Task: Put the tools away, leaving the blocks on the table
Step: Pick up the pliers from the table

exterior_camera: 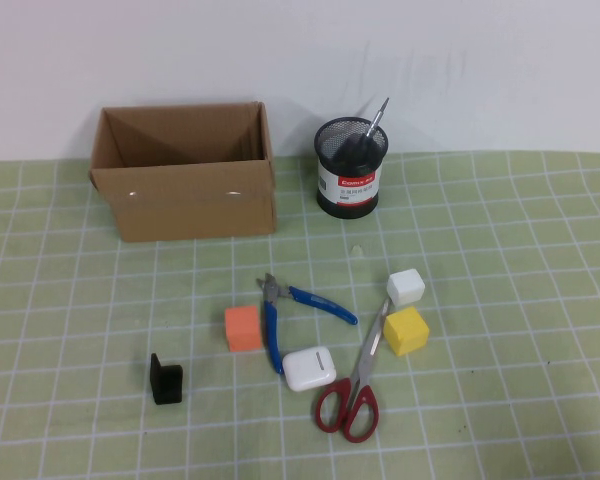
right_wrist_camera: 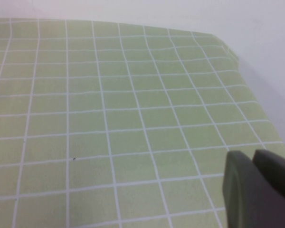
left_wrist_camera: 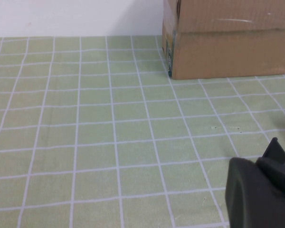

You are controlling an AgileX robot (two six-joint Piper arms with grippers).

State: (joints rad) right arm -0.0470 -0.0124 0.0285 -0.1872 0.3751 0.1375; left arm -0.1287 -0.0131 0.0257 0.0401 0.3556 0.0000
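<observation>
Scissors (exterior_camera: pixel 354 375) and pliers (exterior_camera: pixel 292 312) lying mid-counter (exterior_camera: pixel 500 260), long axes running near-to-far, screwdriver (exterior_camera: pixel 367 135) already in the mesh cup (exterior_camera: pixel 351 168); left hand (left_wrist_camera: pixel 261 194) and right hand (right_wrist_camera: pixel 259 183) parked off at either side, neither clearly nearer, both shut and empty.

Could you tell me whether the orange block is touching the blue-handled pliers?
No. In the high view the orange block sits close beside the pliers, with a narrow gap visible. Neither the left gripper nor the right gripper is near them.

Bright, even overhead light; soft short shadows; slightly soft wrist views.
</observation>
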